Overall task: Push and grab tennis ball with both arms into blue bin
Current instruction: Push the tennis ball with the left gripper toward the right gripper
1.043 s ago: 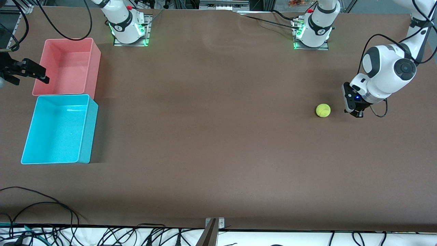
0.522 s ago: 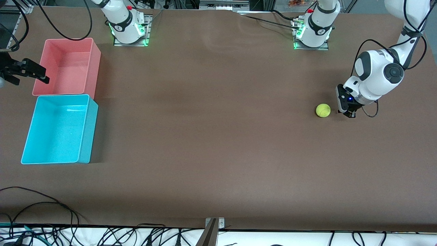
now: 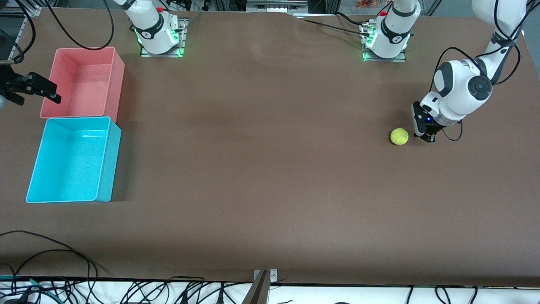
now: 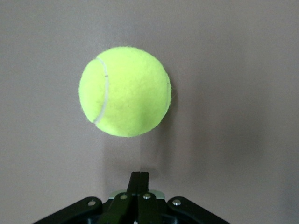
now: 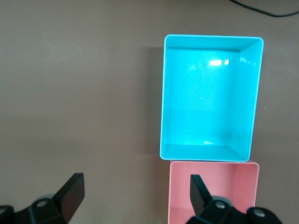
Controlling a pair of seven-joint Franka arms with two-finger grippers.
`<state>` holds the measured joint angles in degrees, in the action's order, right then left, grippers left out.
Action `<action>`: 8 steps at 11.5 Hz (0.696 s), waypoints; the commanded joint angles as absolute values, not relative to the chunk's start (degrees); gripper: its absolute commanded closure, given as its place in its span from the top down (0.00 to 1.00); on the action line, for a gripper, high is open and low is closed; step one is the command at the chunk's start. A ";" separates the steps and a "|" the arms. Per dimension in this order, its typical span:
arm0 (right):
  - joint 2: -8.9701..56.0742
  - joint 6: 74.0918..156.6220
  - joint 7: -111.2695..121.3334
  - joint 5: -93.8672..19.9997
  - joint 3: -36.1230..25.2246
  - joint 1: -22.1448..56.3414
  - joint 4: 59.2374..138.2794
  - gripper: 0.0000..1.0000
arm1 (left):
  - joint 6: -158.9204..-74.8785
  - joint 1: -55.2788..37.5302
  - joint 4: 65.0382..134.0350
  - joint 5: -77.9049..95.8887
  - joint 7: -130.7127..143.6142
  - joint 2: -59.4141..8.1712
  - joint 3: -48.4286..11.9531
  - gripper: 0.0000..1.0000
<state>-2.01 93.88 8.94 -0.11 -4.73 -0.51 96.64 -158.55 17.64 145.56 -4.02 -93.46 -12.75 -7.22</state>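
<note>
The yellow-green tennis ball (image 3: 399,136) rests on the brown table toward the left arm's end. My left gripper (image 3: 428,138) is low beside it, on the side away from the bins, with a short gap between them. In the left wrist view the ball (image 4: 125,91) sits just ahead of the left gripper (image 4: 139,176), which is shut with nothing in it. The blue bin (image 3: 71,162) stands empty at the right arm's end. My right gripper (image 3: 37,99) waits open above the table at the pink bin's outer edge. In the right wrist view the right gripper (image 5: 135,196) looks toward the blue bin (image 5: 210,98).
An empty pink bin (image 3: 84,80) touches the blue bin, farther from the front camera; the right wrist view shows this pink bin (image 5: 212,191) too. Both arm bases (image 3: 158,36) stand along the table's far edge. Loose cables (image 3: 50,253) lie at the near edge.
My left gripper has slid toward the tennis ball, closing most of the gap. The ball has not moved. The right arm has stayed still.
</note>
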 commanded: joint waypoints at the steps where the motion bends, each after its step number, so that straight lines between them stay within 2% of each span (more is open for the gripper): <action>1: -1.49 92.64 8.70 0.35 -4.48 -0.35 95.10 1.00 | -159.87 18.37 146.34 -4.92 -92.55 -12.48 -7.82 0.00; 6: -1.14 92.64 8.61 0.35 -4.39 -0.26 95.10 1.00 | -161.62 17.59 146.34 -4.92 -91.59 -13.88 -8.00 0.00; 8: -1.14 92.64 8.61 0.35 -4.39 -0.26 95.10 1.00 | -163.21 16.79 146.60 -4.92 -85.30 -15.02 -12.19 0.00</action>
<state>-1.73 93.88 8.94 -0.11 -4.50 -0.39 96.64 -160.79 17.55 145.92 -4.02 -92.29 -13.74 -8.16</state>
